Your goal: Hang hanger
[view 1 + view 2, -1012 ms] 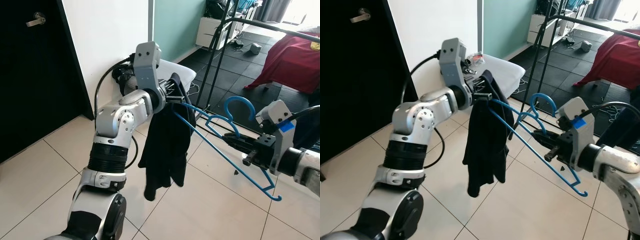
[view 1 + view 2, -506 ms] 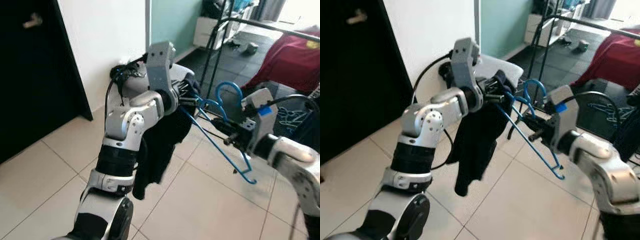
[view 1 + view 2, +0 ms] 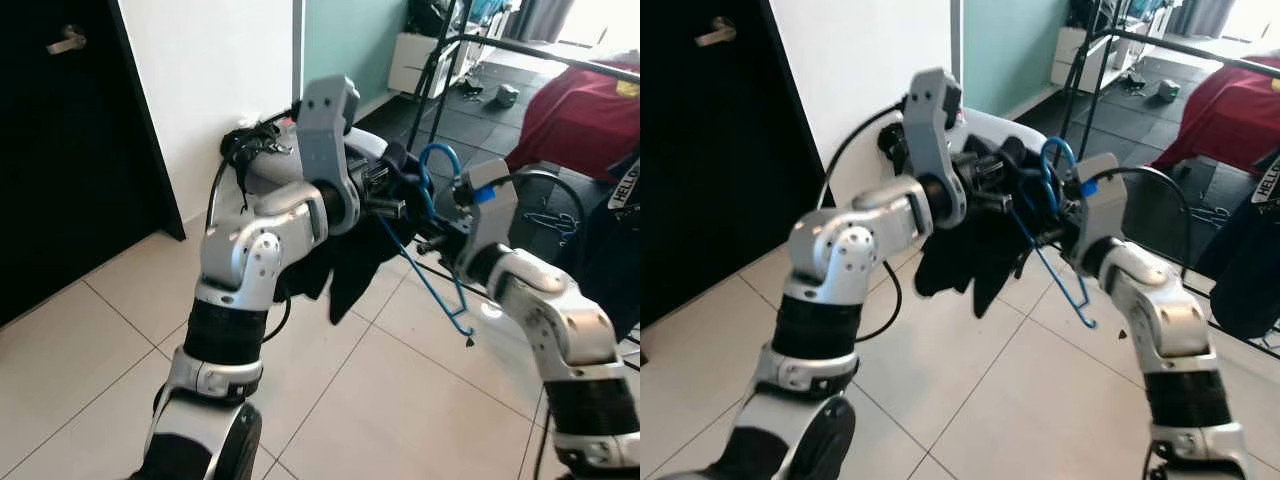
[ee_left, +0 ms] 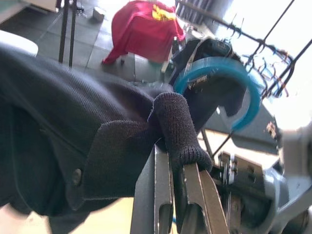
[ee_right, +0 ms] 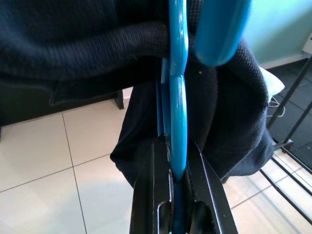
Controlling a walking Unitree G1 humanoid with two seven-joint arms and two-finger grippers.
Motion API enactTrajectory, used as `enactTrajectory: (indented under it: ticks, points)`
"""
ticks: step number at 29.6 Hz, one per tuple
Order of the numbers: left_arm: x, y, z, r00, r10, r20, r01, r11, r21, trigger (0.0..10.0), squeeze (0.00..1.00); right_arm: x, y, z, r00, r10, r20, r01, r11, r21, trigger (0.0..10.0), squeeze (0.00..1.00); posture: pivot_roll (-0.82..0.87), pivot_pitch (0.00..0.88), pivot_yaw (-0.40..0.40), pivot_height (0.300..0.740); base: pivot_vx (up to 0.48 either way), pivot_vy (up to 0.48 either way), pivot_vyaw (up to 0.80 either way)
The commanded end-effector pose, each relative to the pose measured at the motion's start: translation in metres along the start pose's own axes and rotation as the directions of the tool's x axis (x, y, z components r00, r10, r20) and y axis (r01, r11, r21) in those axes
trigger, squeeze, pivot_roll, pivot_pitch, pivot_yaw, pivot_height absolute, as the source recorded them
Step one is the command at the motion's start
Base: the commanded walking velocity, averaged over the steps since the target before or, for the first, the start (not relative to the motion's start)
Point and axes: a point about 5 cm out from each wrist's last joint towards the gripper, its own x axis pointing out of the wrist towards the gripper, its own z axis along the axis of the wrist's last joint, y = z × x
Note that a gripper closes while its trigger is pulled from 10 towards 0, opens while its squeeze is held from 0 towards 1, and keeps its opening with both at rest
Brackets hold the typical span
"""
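A dark garment [image 3: 355,265] hangs bunched from my left gripper [image 3: 393,207], which is shut on a fold of it; the pinched cloth [image 4: 176,127] sits between the fingers in the left wrist view. My right gripper [image 3: 433,238] is shut on the neck of a blue plastic hanger [image 3: 441,292], close against the left gripper. The hanger's hook [image 3: 437,160] rises just above both grippers, and its thin frame slopes down to the right of the garment. In the right wrist view the blue hanger [image 5: 177,112] is clamped between the black fingers [image 5: 152,185], pressed into the dark cloth [image 5: 73,44].
A black clothes rack [image 3: 447,52] stands behind the grippers, with a red cloth [image 3: 575,115] draped on its far side and dark clothing [image 3: 612,262] hanging at the right. A black door [image 3: 55,160] and white wall [image 3: 215,70] are at the left. Pale floor tiles [image 3: 90,370] lie below.
My right gripper has brought the hanger leftward until it meets my left gripper. The garment, which hung long, is now lifted and bunched against the hanger.
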Motion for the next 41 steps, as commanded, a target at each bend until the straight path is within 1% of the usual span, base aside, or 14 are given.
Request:
enactTrajectory:
  ticks: [1,7,9,14,15,16,18,24,29,34,37,38,39,41]
  points:
    - [0.0,-0.004,-0.004,1.0,-0.012,-0.013,0.012,1.0,0.0,10.0,0.0,0.001,0.0,0.011,0.998,0.002,0.061,-0.001,1.0,-0.017,10.0,0.0,-0.03,0.083,-0.026,0.74,0.0,0.0,0.0]
    - [0.002,-0.007,-0.002,1.0,0.005,0.009,-0.005,1.0,-0.031,10.0,0.0,0.001,-0.005,0.018,0.993,-0.031,0.11,0.033,0.999,-0.017,10.0,0.0,-0.04,0.089,-0.024,0.74,0.0,0.0,0.0]
    - [0.002,-0.006,-0.002,1.0,0.003,0.01,-0.003,1.0,-0.025,10.0,0.0,-0.001,-0.008,0.022,0.989,-0.042,0.14,0.044,0.999,-0.01,10.0,0.0,-0.04,0.089,-0.024,0.74,0.0,0.0,0.0]
    - [0.002,-0.006,-0.007,1.0,-0.012,0.001,0.012,1.0,0.011,10.0,0.0,-0.002,-0.005,0.032,0.979,-0.02,0.201,0.02,1.0,0.0,10.0,0.0,-0.04,0.092,-0.021,0.74,0.0,0.0,0.0]
    - [0.001,-0.007,-0.01,1.0,-0.027,0.003,0.027,0.998,0.049,10.0,1.0,-0.003,-0.003,0.036,0.974,-0.004,0.228,0.003,1.0,0.001,10.0,0.0,-0.04,0.092,-0.021,0.74,0.0,0.0,0.0]
    - [0.001,-0.007,-0.01,1.0,-0.027,0.003,0.027,0.998,0.049,10.0,1.0,-0.003,-0.003,0.036,0.974,-0.004,0.228,0.003,1.0,0.001,10.0,0.0,-0.04,0.092,-0.021,0.74,0.0,0.0,0.0]
    - [0.001,-0.009,-0.013,0.999,-0.049,0.005,0.049,0.995,0.084,10.0,1.0,-0.004,0.0,0.04,0.966,0.022,0.259,-0.023,1.0,-0.001,10.0,0.0,-0.04,0.093,-0.021,0.74,0.0,0.0,0.0]
    - [0.0,-0.009,-0.011,0.998,-0.054,0.018,0.052,0.995,0.085,10.0,1.0,-0.005,0.004,0.043,0.958,0.045,0.284,-0.044,0.999,-0.01,10.0,0.0,-0.05,0.092,-0.019,0.74,0.0,0.0,0.0]
    - [-0.004,0.001,-0.001,0.998,-0.036,0.054,0.03,0.993,0.116,10.0,1.0,-0.009,0.006,0.052,0.94,0.072,0.335,-0.069,0.997,-0.021,10.0,0.0,-0.04,0.091,-0.02,0.74,0.0,0.0,0.0]
    - [-0.004,0.002,0.0,0.998,-0.035,0.058,0.028,0.992,0.119,10.0,1.0,-0.009,0.006,0.053,0.937,0.075,0.34,-0.072,0.997,-0.021,10.0,0.0,-0.04,0.091,-0.02,0.74,0.0,0.0,0.0]
    - [-0.008,0.014,0.01,0.996,-0.011,0.086,-0.003,0.987,0.163,10.0,1.0,-0.012,0.004,0.056,0.93,0.081,0.36,-0.076,0.997,-0.03,10.0,0.0,-0.04,0.084,-0.023,0.74,0.0,0.0,0.0]
    - [-0.008,0.014,0.01,0.996,-0.011,0.086,-0.003,0.987,0.163,10.0,1.0,-0.012,0.004,0.056,0.93,0.081,0.36,-0.076,0.997,-0.03,10.0,0.0,-0.04,0.084,-0.023,0.74,0.0,0.0,0.0]
    - [-0.011,0.021,0.015,0.994,0.008,0.11,-0.029,0.98,0.197,10.0,1.0,-0.014,0.003,0.058,0.926,0.085,0.369,-0.077,0.996,-0.037,10.0,0.0,-0.04,0.084,-0.024,0.74,0.0,0.0,0.0]
    - [-0.011,0.021,0.015,0.994,0.008,0.11,-0.029,0.98,0.197,10.0,1.0,-0.014,0.003,0.058,0.926,0.085,0.369,-0.077,0.996,-0.037,10.0,0.0,-0.04,0.084,-0.024,0.74,0.0,0.0,0.0]
